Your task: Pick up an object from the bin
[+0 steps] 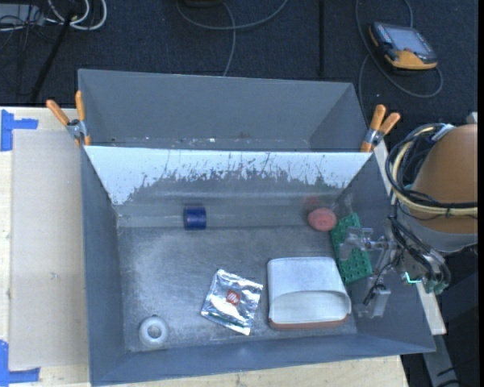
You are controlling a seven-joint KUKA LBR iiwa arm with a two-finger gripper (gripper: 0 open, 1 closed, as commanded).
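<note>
Grey metal bin [226, 111], camera looking down; entries run left to right.

- Front left corner of the floor: a small white ring [153, 330], lying flat, well apart from everything else.
- Foot of the back wall, left of centre: a short blue cylinder [195, 217] on its side.
- Front, centre: a crumpled silver foil packet [232, 299] with a red mark on its face. It lies flat, just beside the left edge of the next item; I cannot say whether the two touch.
- Front, right of centre: a flat pale box [306, 289] with rounded corners and a brown rim showing along its near edge. It is the largest thing in the bin.
- Foot of the back wall, right side: a pink disc [322, 218], lying flat, near the upper corner of the green piece.
- Right side, against the sloping right wall: a green perforated plate [348, 256], tilted, between the pink disc and the pale box's right corner. Of all the contents it lies nearest the tool.
- The jaws are low over the right wall, at the plate's right edge, with grey metal parts overlapping that edge. Whether the jaws are spread, pressed together or pinching the plate: cannot tell.
- Far right: the arm [448, 176] with its orange-brown cover and looped cables, reaching in over the bin's right rim.
</note>
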